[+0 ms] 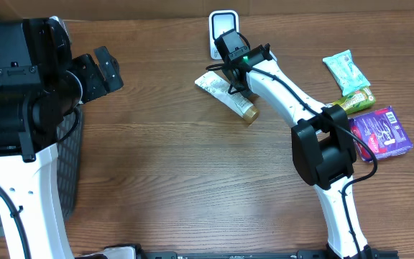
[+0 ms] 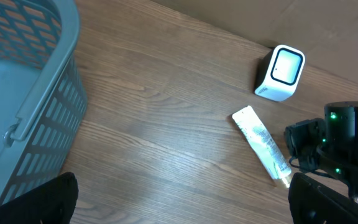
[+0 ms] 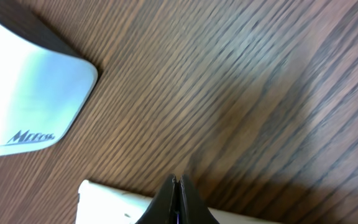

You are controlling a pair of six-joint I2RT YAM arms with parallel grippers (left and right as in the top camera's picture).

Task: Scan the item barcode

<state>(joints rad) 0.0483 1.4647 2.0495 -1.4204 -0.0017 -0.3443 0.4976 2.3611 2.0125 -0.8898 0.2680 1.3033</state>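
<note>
While the right claw (image 3: 176,186) is clenching tip to tip over the tube (image 1: 210,86), the left claw (image 2: 180,190) is hanging released near the basket (image 2: 36,93).
The right wrist view is showing the shut tips right at the tube's white edge, not whether they are pinching it; the overhead is showing the whole tube lying on the tabletop (image 1: 164,180), gold cap (image 1: 249,113) toward the right, and the left wrist view is catching the scanner (image 2: 280,73) standing just beyond it at the far edge.

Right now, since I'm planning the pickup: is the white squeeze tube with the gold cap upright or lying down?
Lying down: the white squeeze tube with the gold cap rests flat along the brown wooden table.
</note>
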